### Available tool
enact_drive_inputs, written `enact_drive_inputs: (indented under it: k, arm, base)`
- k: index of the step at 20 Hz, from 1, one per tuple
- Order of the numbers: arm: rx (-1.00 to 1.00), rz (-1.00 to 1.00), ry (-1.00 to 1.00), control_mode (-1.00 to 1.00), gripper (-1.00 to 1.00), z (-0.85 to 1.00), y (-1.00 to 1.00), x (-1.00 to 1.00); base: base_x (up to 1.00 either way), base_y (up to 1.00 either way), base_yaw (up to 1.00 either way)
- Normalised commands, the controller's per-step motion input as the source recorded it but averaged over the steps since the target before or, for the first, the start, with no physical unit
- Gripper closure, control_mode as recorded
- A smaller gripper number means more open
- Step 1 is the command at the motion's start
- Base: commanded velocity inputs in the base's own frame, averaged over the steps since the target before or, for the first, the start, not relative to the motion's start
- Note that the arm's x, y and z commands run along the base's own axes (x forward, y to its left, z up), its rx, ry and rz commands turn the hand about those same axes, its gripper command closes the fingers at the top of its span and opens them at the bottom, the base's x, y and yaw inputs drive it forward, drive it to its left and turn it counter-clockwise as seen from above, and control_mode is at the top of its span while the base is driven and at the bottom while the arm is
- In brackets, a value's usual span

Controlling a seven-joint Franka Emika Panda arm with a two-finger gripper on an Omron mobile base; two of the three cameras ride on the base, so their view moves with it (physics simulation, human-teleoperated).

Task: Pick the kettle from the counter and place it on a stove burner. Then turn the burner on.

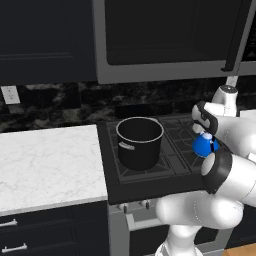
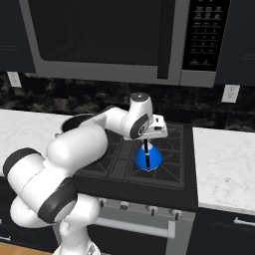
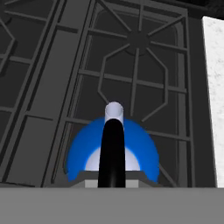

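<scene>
The small blue kettle hangs at the front right stove burner, and I cannot tell whether its base touches the grate. My gripper is shut on its black arched handle from above. In the left base view the kettle shows partly behind my arm, below the gripper. The hand view looks straight down on the kettle, with its handle running up the middle and grate bars all around. The white marble counter lies left of the stove, and another stretch of counter lies on the right.
A large black pot stands on the front left burner, close beside the kettle. A microwave hangs low over the stove. Control knobs line the stove's front edge. The rear right burner is bare.
</scene>
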Motion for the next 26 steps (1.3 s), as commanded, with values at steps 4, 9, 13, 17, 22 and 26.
enact_drive_inputs:
  k: [4,9,13,17,22,26]
  arm:
    - [0.0,0.0,0.0,-1.0,1.0,0.0,-0.09,0.23]
    - [0.0,0.0,0.0,-1.0,1.0,0.0,-0.03,0.18]
    - [0.0,0.0,0.0,-1.0,1.0,-0.12,-0.01,0.08]
    - [0.02,0.0,-0.04,-1.0,1.0,-0.35,0.0,0.0]
    - [0.03,0.0,-0.05,-1.0,1.0,-0.43,0.0,0.0]
    - [0.0,0.0,-0.01,-1.0,1.0,-0.38,0.0,0.0]
  base:
    - [0.0,0.0,0.0]
    - [0.0,0.0,0.0]
    - [0.0,0.0,0.0]
    - [0.0,0.0,0.0]
    - [0.0,0.0,0.0]
    - [0.0,0.0,0.0]
